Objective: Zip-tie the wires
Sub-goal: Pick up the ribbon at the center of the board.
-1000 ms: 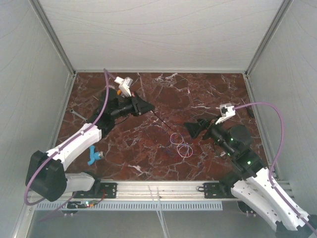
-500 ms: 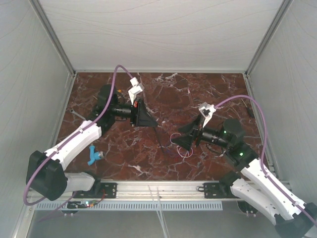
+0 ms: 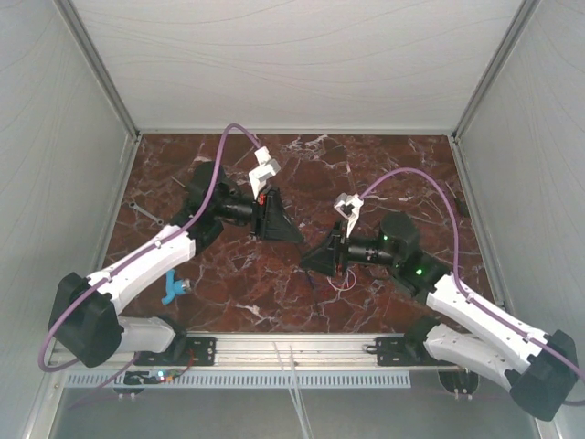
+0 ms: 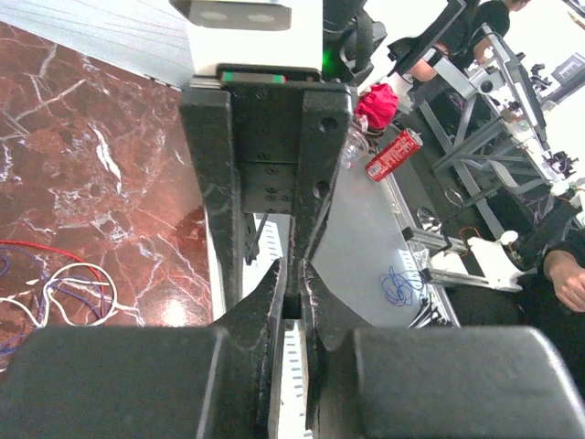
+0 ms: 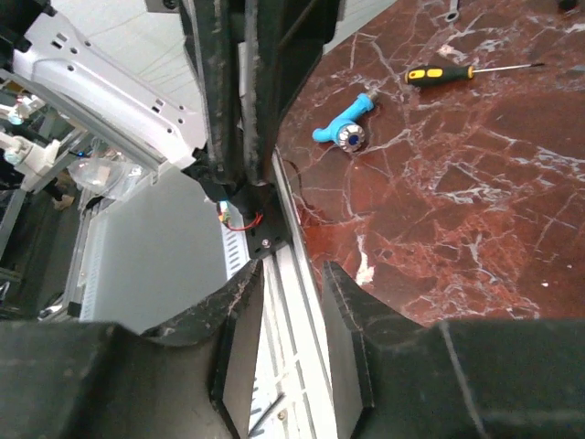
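The wires (image 3: pixel 345 278), thin white and purple loops with a red strand, lie on the marble partly under my right gripper (image 3: pixel 309 262). The left wrist view has the wires (image 4: pixel 66 294) at its left edge. My left gripper (image 3: pixel 291 235) hovers close to the right one, tips almost facing. In its wrist view the left gripper (image 4: pixel 294 274) is shut on a small black piece, the zip tie (image 4: pixel 302 306). The right gripper (image 5: pixel 291 274) has its jaws apart by a narrow gap. A thin dark strip (image 5: pixel 274 416) shows low in that gap.
A blue tool (image 3: pixel 174 287) lies near the left arm's base and shows again as the blue tool (image 5: pixel 345 123) in the right wrist view. A yellow-and-black screwdriver (image 5: pixel 439 73) lies farther back. A small metal part (image 3: pixel 143 210) sits at the left edge. The metal rail (image 3: pixel 292 347) runs along the front.
The right arm swung left over the wires, and its jaws narrowed from wide open. The left gripper moved right and down towards it, still shut.
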